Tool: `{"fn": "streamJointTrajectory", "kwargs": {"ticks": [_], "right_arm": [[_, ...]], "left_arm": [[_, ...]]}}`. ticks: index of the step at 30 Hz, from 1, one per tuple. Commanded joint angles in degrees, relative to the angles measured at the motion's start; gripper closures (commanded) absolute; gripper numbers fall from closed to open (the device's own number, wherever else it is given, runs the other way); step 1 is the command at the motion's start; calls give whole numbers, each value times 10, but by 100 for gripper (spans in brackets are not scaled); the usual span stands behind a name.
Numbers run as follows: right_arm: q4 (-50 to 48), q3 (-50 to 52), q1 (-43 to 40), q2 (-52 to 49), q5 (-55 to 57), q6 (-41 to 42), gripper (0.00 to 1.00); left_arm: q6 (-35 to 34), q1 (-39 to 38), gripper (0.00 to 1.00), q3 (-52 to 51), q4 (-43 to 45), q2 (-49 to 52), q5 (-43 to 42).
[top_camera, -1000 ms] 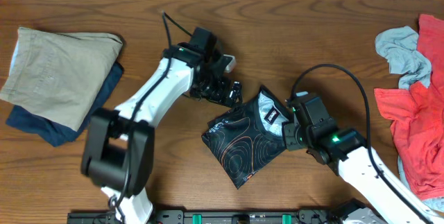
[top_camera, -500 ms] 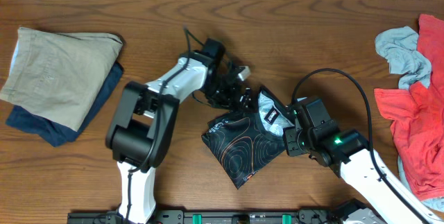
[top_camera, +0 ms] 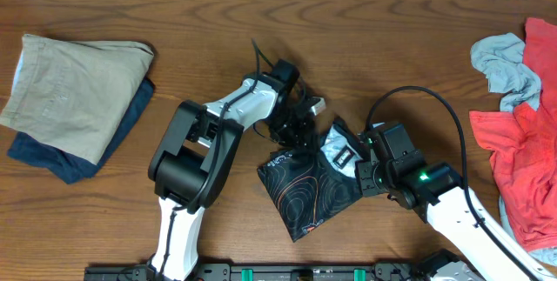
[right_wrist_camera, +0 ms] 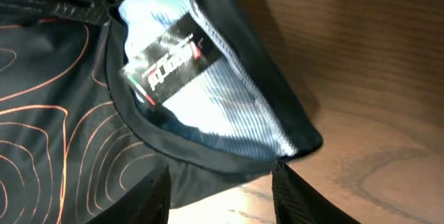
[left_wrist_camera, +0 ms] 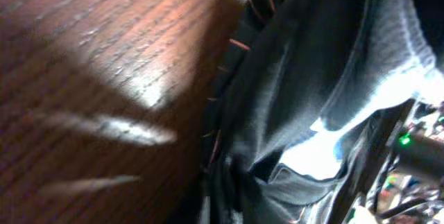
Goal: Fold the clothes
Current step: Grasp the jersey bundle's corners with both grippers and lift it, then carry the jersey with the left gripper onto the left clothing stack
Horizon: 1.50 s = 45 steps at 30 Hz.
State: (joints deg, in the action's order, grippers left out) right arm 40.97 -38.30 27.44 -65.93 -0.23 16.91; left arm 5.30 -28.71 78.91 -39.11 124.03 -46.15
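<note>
The clothes are a black jersey with orange contour lines, lying folded in the middle of the table. My left gripper is at its upper left edge, shut on a bunch of the black fabric. The left wrist view shows bare wood on its left half and dark fabric and its pale inside on the right, and the fingers are lost in the blur. My right gripper stands at the jersey's right edge by the collar. In the right wrist view its fingers stand apart, the gripper open, with the collar hem and label just beyond them.
A folded khaki garment lies on a navy one at the far left. A red heap and a grey-blue garment lie at the right edge. Bare wood runs along the back.
My left gripper has moved right onto the jersey's upper left edge and closed from wide open. The fabric there has bunched. The right gripper has hardly moved.
</note>
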Motion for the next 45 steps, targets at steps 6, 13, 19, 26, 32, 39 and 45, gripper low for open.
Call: {"fn": "streamJointTrajectory", "kwargs": {"ticks": [6,13,19,26,32,39,45], "right_arm": [[0,-8,3,6,7,-3,55],[4,-8,2,7,38,-3,55],[4,-8,2,18,53,-3,55],[4,-8,2,36,55,-3,55],[5,-8,2,38,58,-3,55],[4,-8,2,38,61,-3,55],[4,-8,2,38,65,-3,55]], "left_arm": [[5,5,94,11,-36,5,139],[-10,63,94,48,-58,-81,263],[-15,150,94,49,-49,-187,334],[-15,257,94,49,-17,-269,352],[-15,336,94,49,28,-303,353],[-15,398,94,49,71,-308,353],[-15,454,94,49,111,-308,353]]}}
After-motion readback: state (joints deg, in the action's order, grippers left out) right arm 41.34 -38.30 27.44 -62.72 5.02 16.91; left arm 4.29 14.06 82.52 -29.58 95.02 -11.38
